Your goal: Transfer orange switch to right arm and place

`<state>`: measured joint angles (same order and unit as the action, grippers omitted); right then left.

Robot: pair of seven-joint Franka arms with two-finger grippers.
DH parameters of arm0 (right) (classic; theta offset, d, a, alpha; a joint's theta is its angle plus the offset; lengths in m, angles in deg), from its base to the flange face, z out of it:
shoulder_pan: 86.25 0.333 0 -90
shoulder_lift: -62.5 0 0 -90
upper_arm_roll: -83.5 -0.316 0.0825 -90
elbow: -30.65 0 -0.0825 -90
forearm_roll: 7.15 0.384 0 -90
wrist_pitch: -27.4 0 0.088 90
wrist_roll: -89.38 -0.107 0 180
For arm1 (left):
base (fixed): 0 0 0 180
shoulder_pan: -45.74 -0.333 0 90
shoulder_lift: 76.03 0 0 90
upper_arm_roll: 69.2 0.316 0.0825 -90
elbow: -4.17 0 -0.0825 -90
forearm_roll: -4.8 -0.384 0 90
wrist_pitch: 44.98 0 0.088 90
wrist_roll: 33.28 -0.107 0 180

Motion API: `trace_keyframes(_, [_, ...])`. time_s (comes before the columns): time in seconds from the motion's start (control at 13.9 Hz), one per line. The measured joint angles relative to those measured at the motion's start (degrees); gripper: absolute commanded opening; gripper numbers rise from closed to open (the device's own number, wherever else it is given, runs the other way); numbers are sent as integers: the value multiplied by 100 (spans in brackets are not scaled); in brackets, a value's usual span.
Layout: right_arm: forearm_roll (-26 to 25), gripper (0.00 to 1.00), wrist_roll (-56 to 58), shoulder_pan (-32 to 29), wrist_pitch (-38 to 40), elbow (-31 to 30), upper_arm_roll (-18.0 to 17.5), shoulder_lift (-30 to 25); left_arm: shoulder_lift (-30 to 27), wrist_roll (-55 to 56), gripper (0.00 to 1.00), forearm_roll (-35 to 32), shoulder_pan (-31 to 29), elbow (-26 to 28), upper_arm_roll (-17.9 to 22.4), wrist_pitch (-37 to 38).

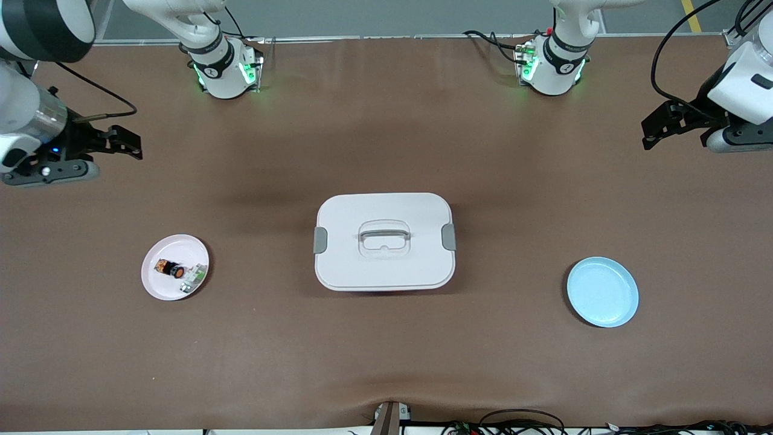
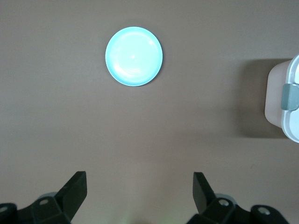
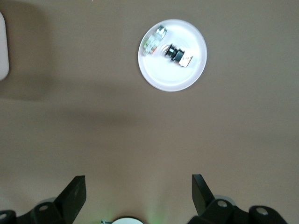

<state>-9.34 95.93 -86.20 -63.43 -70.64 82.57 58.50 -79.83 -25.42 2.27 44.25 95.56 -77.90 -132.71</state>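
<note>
The orange switch (image 1: 168,268), a tiny black stub with orange markings, lies on a pink plate (image 1: 175,246) toward the right arm's end of the table. It also shows in the right wrist view (image 3: 177,53), on the plate (image 3: 173,78). My right gripper (image 1: 134,145) is open and empty, up over bare table at the right arm's end; its jaws stand wide apart in its wrist view (image 3: 138,189). My left gripper (image 1: 651,132) is open and empty, up over bare table at the left arm's end, and waits (image 2: 139,186).
A small whitish-green part (image 1: 193,278) lies beside the switch on the pink plate. A white lidded box (image 1: 384,240) with a handle stands mid-table. A light blue plate (image 1: 602,292) lies toward the left arm's end and shows in the left wrist view (image 2: 134,56).
</note>
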Motion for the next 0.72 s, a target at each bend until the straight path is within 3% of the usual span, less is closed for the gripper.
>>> trace_keyframes(0.29, [8, 100, -34, -448, -6, 766, 42, 33, -1, 0, 100, 0, 0, 0, 0, 1])
trace_keyframes(0.72, [11, 100, -34, -722, -63, 1026, 60, 293, -1, 0, 100, 0, -3, 0, 3, 13])
